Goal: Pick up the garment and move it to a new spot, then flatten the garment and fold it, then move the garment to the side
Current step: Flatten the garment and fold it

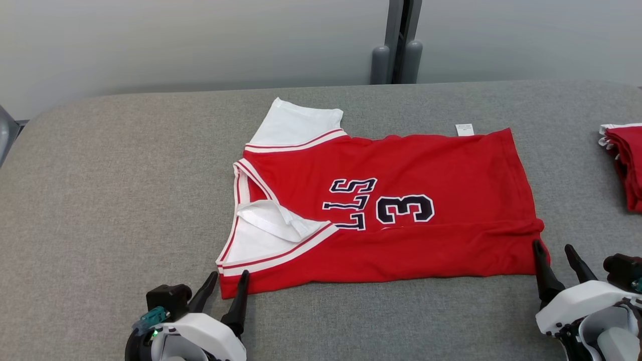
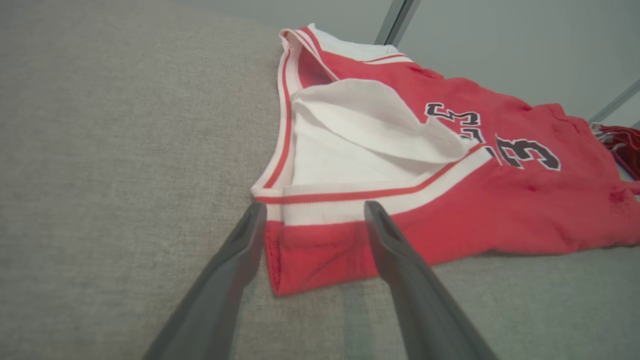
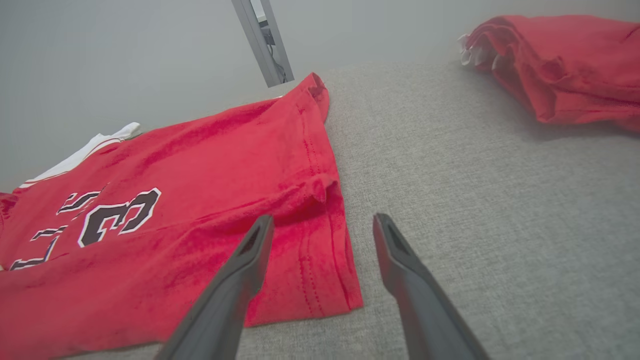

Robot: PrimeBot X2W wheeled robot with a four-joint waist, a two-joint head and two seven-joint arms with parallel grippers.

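Note:
The garment (image 1: pixel 401 210) is a red jersey with white trim and a dark "3", lying on the grey table with its long near edge folded over the body. The neck end points left, the hem right. My left gripper (image 1: pixel 229 277) stands open at the near left corner, its fingers straddling the red corner (image 2: pixel 310 250) under the white armhole trim. At the near right hem corner (image 3: pixel 320 260), my right gripper (image 1: pixel 553 247) is open, one finger over the cloth and the other over bare table. Nothing is held.
A second red garment (image 1: pixel 624 163) lies bunched at the table's right edge (image 3: pixel 560 65). A grey post (image 1: pixel 398 42) stands behind the table's far edge. A white label (image 1: pixel 464 129) pokes out at the jersey's far side. Bare grey table (image 1: pixel 110 200) lies to the left.

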